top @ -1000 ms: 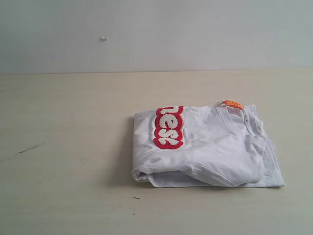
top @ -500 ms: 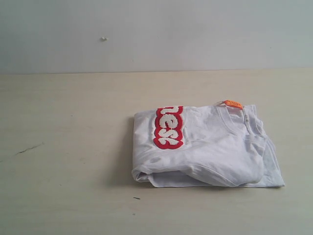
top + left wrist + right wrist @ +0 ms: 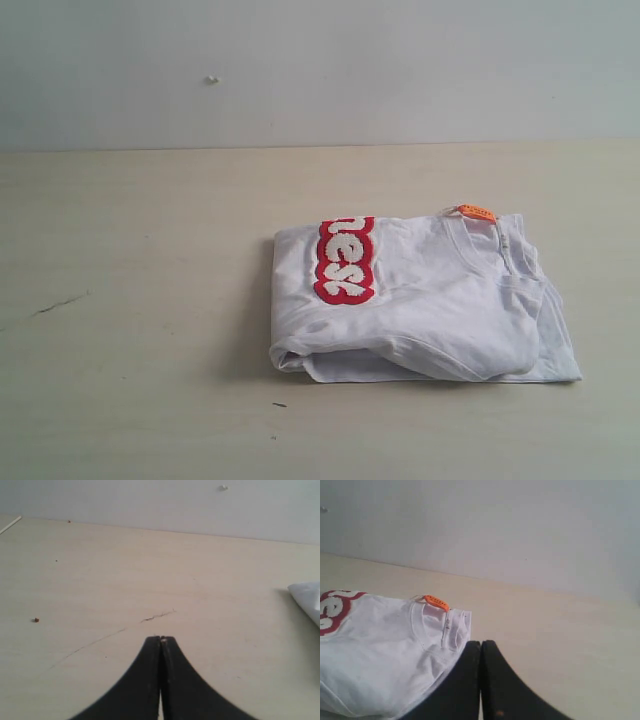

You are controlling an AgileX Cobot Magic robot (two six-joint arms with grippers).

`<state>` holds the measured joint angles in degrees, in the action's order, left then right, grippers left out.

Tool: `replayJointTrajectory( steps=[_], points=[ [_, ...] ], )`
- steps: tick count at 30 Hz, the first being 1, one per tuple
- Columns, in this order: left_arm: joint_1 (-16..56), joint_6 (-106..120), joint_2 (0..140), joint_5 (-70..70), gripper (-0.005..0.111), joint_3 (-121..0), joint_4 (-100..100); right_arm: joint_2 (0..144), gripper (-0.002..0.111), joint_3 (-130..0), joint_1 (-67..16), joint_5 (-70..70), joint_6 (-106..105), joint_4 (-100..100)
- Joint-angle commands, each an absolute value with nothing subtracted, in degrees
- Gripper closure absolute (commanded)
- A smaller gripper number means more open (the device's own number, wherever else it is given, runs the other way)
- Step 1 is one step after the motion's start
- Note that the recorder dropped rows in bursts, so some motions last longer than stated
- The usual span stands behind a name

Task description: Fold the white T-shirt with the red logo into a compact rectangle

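Note:
The white T-shirt (image 3: 430,305) lies folded into a rough rectangle on the table, right of centre. Part of the red logo (image 3: 345,260) shows on its left top face, and the orange tag (image 3: 477,212) sits at the collar on the far edge. No arm appears in the exterior view. In the left wrist view my left gripper (image 3: 161,639) is shut with nothing in it, over bare table, and only a corner of the T-shirt (image 3: 307,597) shows off to one side. My right gripper (image 3: 480,643) is shut and empty, held well above the table, away from the T-shirt (image 3: 380,650).
The pale wooden table (image 3: 150,280) stretches around the shirt, backed by a plain grey-white wall (image 3: 320,70). A thin dark crack (image 3: 58,303) marks the table at the left, also visible as the crack (image 3: 157,615) ahead of the left gripper.

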<state>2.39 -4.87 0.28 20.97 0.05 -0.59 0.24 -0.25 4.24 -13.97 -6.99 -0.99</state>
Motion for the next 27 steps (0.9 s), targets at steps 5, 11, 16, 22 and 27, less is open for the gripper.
replayJointTrajectory(
  steps=[5,11,16,22,27],
  points=[
    [2.3,-4.7,0.0,20.5,0.107,0.0,-1.2,0.0,0.108,0.0,4.0,-14.0,-7.3,-1.0],
    [2.3,-4.7,0.0,20.5,0.107,0.0,-1.2,0.0,0.108,0.0,4.0,-14.1,-7.3,0.5],
    [2.3,-4.7,0.0,20.5,0.107,0.0,-1.2,0.0,0.108,0.0,4.0,-14.1,-7.3,0.5],
    [2.3,-4.7,0.0,20.5,0.107,0.0,-1.2,0.0,0.108,0.0,4.0,-14.1,-7.3,0.5],
    [2.3,-4.7,0.0,20.5,0.107,0.0,-1.2,0.0,0.108,0.0,4.0,-14.1,-7.4,0.5]
  ],
)
